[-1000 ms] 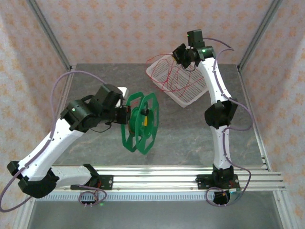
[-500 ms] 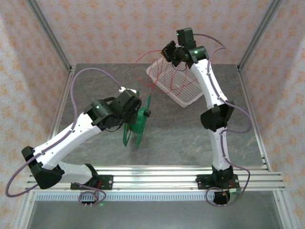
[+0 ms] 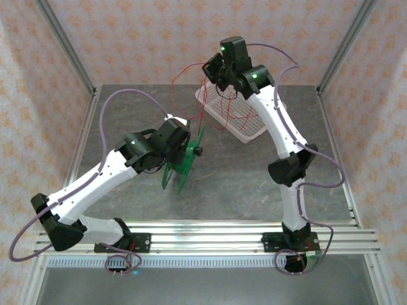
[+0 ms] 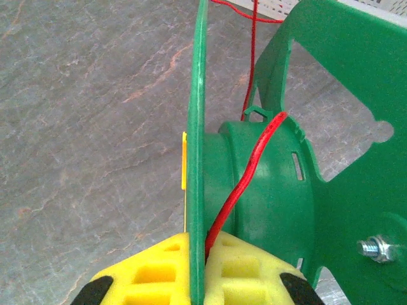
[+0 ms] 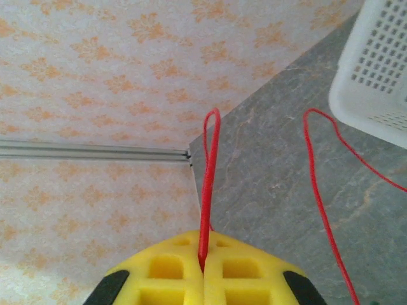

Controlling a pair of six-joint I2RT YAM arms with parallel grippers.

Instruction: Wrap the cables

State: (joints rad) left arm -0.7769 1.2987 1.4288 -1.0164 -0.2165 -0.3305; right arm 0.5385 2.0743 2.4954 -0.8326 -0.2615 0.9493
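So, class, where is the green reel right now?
Top view: the green reel is left of centre, clamped by the left gripper, just front-left of the white basket.

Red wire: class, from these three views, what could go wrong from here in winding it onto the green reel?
The right gripper pinches a thin loop of the red wire in its shut jaws; a tug might pull it free.
Loose loops lie in the white basket; they could snag its mesh or drag it.
On the green reel, wire runs beside the flange clamped by the left gripper; it may get trapped there.
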